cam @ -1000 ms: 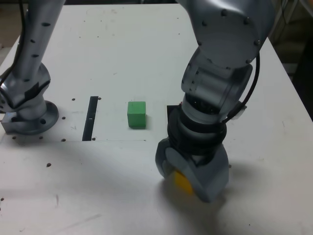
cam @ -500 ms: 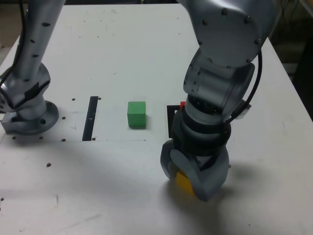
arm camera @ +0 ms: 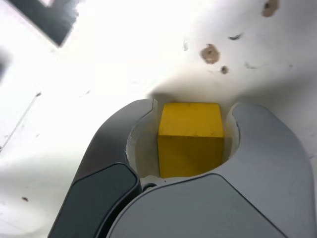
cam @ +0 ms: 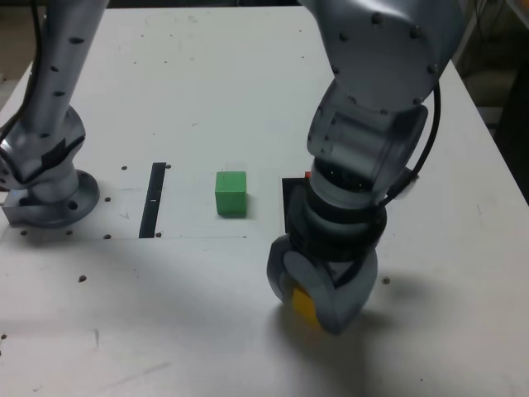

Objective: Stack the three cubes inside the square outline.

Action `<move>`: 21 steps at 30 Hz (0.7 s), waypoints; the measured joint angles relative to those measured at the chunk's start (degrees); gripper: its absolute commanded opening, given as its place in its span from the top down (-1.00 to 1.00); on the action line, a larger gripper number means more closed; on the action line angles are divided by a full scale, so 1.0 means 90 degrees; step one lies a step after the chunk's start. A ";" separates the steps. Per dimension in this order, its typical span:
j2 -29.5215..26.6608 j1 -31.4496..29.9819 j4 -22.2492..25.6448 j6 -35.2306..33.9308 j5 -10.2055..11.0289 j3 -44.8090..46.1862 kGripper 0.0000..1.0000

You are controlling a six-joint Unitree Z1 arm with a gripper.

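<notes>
Gripped between the closed jaws, the yellow cube (arm camera: 190, 144) looks light, stiff and only mildly slippery, so its opposite flat sides, squarely at mid-height, seem the best hold.

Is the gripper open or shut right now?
Shut: in the wrist view the gripper's jaws close in on both sides of the yellow cube.

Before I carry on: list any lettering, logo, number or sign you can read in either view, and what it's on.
None readable in either view: no lettering, logo, number or sign shows on the yellow cube, green cube, gripper or black strip.
</notes>
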 measured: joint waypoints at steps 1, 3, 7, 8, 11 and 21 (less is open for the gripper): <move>-0.0089 0.0006 0.0088 -0.0100 0.0064 0.0000 0.34; -0.0272 0.0044 0.0288 -0.0275 0.0181 0.0000 0.34; -0.0574 0.0269 0.0610 -0.0522 0.0311 -0.0001 0.34; -0.0625 0.0333 0.0646 -0.0545 0.0319 -0.0001 0.34; -0.0777 0.0522 0.0739 -0.0622 0.0322 -0.0001 0.34; -0.1184 0.1273 0.0848 -0.1126 0.0273 0.0140 0.34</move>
